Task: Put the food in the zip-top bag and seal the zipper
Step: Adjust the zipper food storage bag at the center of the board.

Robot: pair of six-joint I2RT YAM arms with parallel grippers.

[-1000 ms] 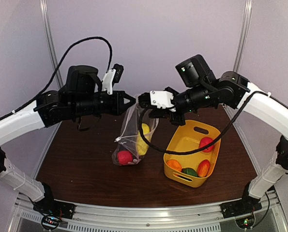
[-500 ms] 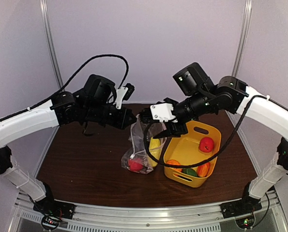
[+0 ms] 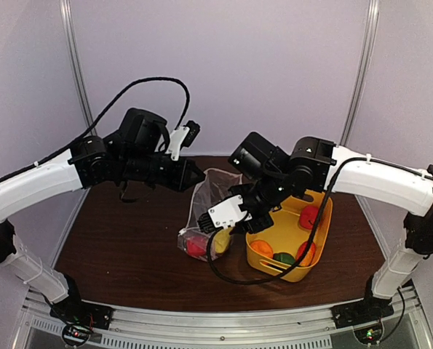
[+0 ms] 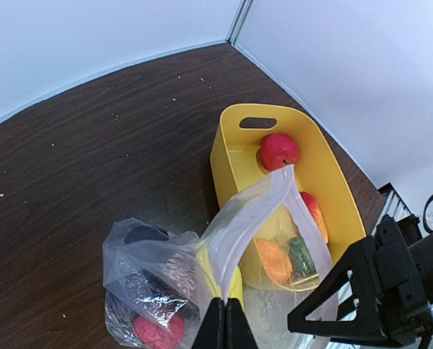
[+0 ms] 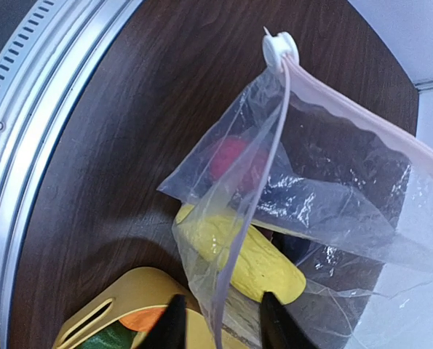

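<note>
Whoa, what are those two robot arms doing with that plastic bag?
They are packing toy food into a zip-top bag. The left gripper is pinched shut on the bag's zipper edge, holding its top up. The right gripper is open, its fingers either side of the mouth's opposite edge, along from the white slider tab. A pink piece and a yellow piece are inside the bag. A red piece and an orange piece lie in the yellow tub, so the job isn't finished.

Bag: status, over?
Left tool shut on bag rim, held high. Right tool open, astride zipper. Red food, yellow food inside, unsealed; more in tub. Cable crosses tub.
</note>
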